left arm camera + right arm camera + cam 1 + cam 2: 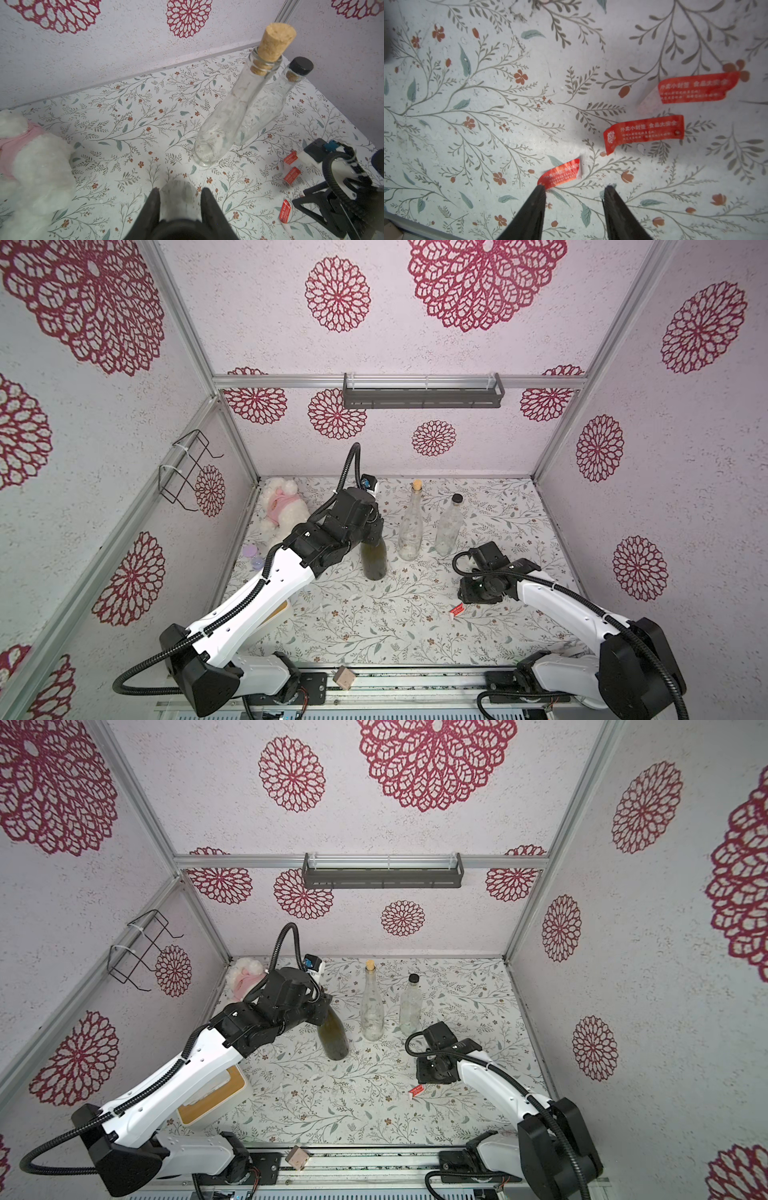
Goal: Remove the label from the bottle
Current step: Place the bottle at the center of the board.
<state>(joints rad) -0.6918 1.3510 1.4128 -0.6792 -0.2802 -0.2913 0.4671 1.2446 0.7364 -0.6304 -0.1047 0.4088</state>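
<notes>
In both top views the left gripper (371, 529) (325, 1006) is clamped on the neck of the dark green bottle (374, 562) (336, 1038), which it is moving just off the counter (374, 626) left of centre. The right gripper (473, 594) (432, 1074) points down over the right half, with a red label (456, 610) (417, 1090) just beside it.

In the left wrist view, the left gripper (179, 190) squeezes both sides of the bottle's top, and a corked clear bottle (228, 116) stands beyond.

In the right wrist view, the right gripper (574, 189) is spread and holds nothing. One fingertip (539, 192) is at the edge of the nearest of three red labels (559, 175) lying on the counter.
</notes>
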